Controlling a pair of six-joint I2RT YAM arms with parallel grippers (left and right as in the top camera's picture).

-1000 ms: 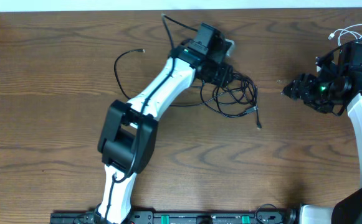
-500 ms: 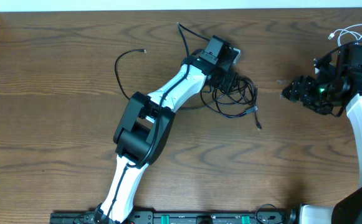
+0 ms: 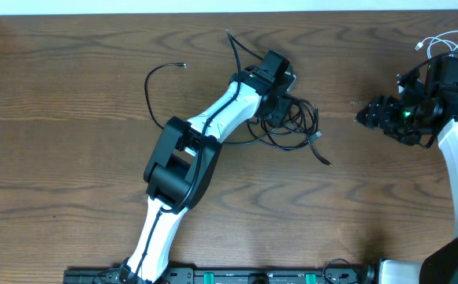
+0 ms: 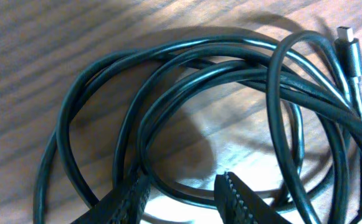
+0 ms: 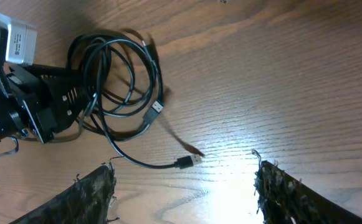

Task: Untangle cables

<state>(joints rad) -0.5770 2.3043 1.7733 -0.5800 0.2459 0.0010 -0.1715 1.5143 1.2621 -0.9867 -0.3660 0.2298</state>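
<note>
table: brown wood | left gripper: on the tangle, jaws a bit apart, black loop between | right gripper: far right, wide apart, holds nothing | black cables: heap, middle, far side | white cable: far right corner

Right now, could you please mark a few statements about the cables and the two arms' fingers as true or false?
1. The left fingers are at the black cable tangle, with a strand between them. True.
2. The right fingers grip a black cable. False: they stand open and empty, apart from the tangle.
3. The white cable is knotted into the black tangle. False: it lies apart, near the far right corner of the table.
4. A plug end sticks out of the tangle on the right arm's side. True.
</note>
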